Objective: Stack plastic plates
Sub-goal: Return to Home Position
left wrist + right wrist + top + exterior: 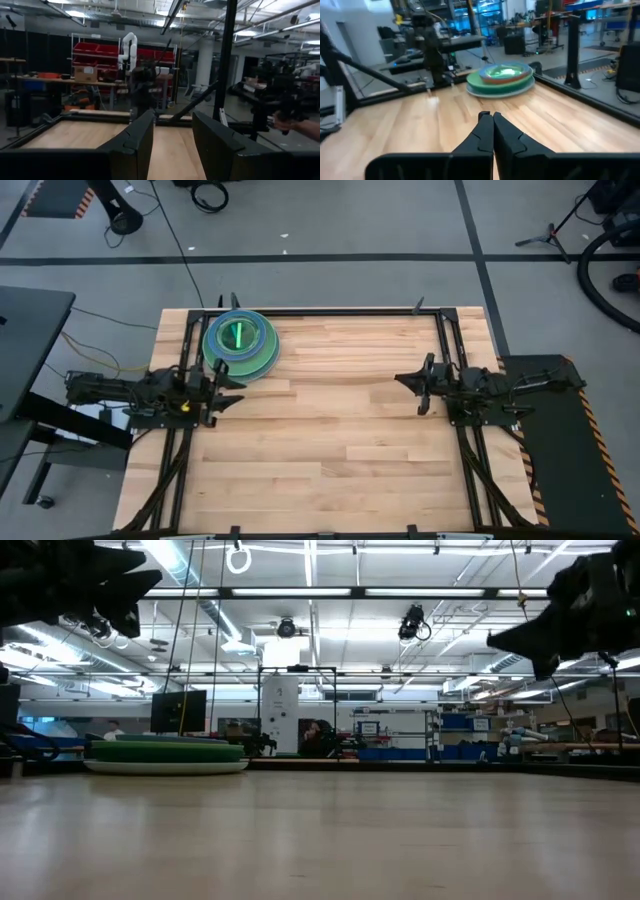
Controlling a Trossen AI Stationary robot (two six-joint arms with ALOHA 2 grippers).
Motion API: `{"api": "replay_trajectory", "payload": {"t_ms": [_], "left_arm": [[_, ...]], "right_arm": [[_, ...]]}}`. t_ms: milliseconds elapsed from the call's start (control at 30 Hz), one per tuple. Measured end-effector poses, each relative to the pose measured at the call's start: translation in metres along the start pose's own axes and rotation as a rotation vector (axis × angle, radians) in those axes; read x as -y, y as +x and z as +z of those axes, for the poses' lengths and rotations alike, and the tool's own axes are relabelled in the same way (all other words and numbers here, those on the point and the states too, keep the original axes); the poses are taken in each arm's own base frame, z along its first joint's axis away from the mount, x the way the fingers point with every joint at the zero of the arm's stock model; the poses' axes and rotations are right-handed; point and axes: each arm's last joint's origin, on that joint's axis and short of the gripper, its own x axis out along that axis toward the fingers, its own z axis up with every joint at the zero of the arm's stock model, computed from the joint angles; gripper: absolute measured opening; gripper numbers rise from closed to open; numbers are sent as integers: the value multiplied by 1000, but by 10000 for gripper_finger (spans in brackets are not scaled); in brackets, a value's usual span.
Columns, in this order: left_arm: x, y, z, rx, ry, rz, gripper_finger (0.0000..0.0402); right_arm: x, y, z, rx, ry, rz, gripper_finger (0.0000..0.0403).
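Observation:
The plastic plates (240,345) lie in one stack near the table's far left corner. The top ones are bright green and blue, then comes a dark green one, and a pale large plate rests on the wood. The stack also shows in the low view (165,753) and the right wrist view (501,77). My left gripper (173,117) hangs open just on the near side of the stack (232,387), holding nothing. My right gripper (489,116) is shut and empty above the table's right side (405,383), pointing toward the stack.
Black frame rails (440,340) run along the table's far edge and down both sides under the arms. A black mat (545,440) lies off the right edge. Bare wood (330,420) stretches between the two grippers and toward the near edge.

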Motion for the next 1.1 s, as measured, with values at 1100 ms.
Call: {"api": "replay_trajectory", "payload": {"t_ms": [1100], "left_arm": [[-4,-2,-21,-213,73,96,142]], "right_arm": [[3,-10,5,69,-11,53,17]]}}
